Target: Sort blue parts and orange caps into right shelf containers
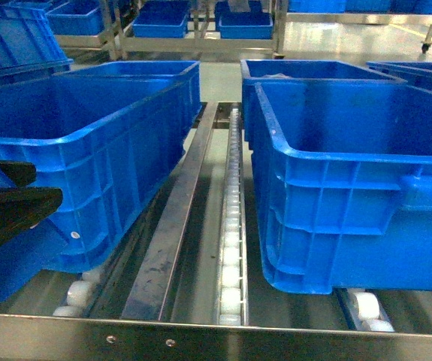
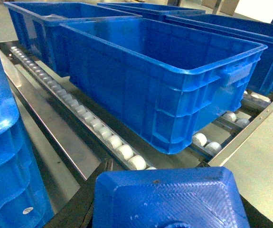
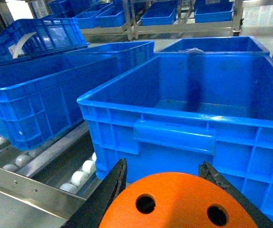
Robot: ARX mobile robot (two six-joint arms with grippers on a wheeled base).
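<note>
Orange cap (image 3: 176, 202) sits clamped between right gripper (image 3: 167, 190) jaws, before blue crate (image 3: 174, 135)

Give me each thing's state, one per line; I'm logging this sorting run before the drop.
Left gripper: shut on blue part.
Blue part: held, in front of the crates.
Right gripper: shut on orange cap.
Orange cap: held, holed top facing the camera, outside the crate.
Right front crate: upright on rollers, open; no parts visible inside.
Left front crate: upright, open.
</note>
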